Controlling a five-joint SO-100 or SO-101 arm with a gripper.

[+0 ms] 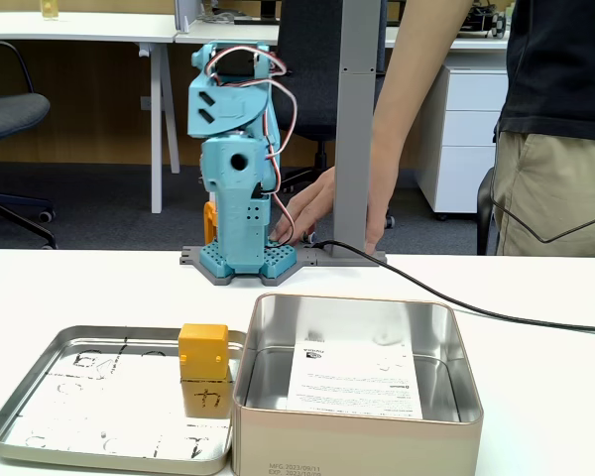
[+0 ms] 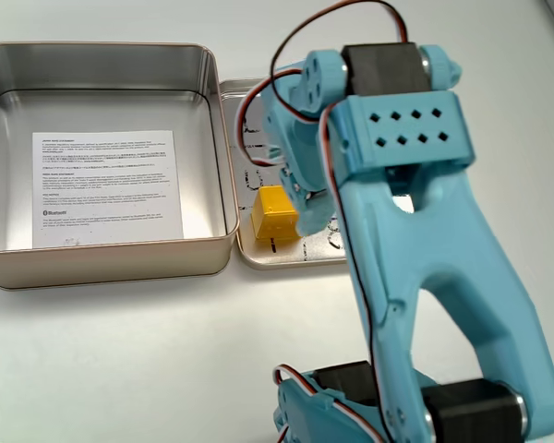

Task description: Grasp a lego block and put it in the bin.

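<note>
- My tool [image 2: 300,198] hangs folded above the shallow tray [image 1: 40,397]; whether it is released or clenched, I cannot tell.
- The lego block [image 1: 203,351] sits in that tray, just beside the bin [image 1: 456,367].
- I should descend straight, straddling the block squarely.

The bin [image 1: 456,397] is shiny silver metal, its walls mirror-smooth, with a matt white printed paper sheet [image 2: 106,187] on its floor. The tray [image 1: 40,392] at its 9 o'clock in a fixed view is duller brushed metal. The block [image 1: 203,351] is smooth yellow-orange plastic. The arm [image 2: 415,231] is matt turquoise plastic. The table [image 1: 535,397] is plain matt white.
</note>
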